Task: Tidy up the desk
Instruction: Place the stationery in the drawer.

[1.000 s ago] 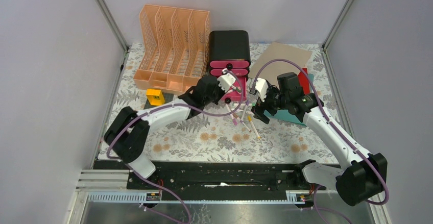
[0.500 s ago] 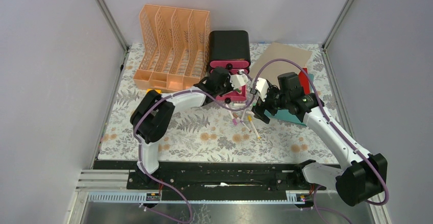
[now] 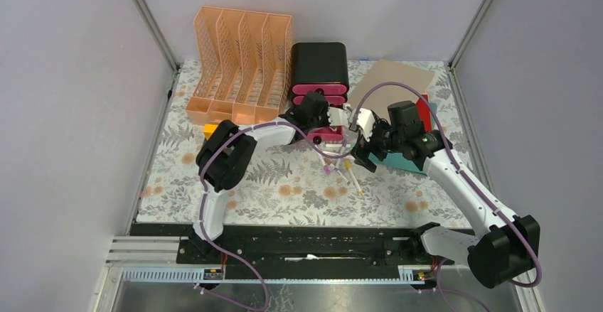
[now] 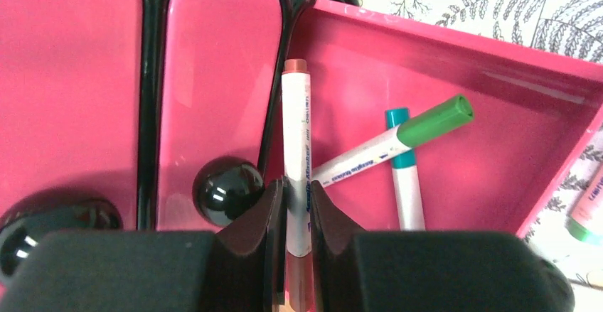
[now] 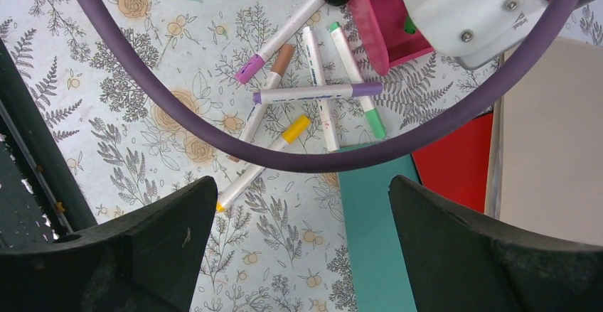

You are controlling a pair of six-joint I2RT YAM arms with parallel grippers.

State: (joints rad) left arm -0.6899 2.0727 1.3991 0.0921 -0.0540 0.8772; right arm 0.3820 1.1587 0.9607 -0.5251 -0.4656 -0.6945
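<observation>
In the left wrist view's lower centre, the left tool (image 4: 297, 209) is pinching a white brown-capped marker (image 4: 296, 134) narrowly, poising it over the open pink plastic drawer (image 4: 498, 141), where two markers (image 4: 398, 138) are lying. The right tool (image 5: 306, 227) is hanging wide and empty above loose markers (image 5: 316, 92) scattered on the fern-and-flower-clothed table (image 3: 299, 191) filling the top view's middle, probably readying for the next pick.

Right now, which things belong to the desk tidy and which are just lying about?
In the job: desk, marker in the left pincer, open pink drawer, loose markers on the cloth.
Lying about for now: orange file rack, cardboard sheet, teal folder, red folder.
</observation>
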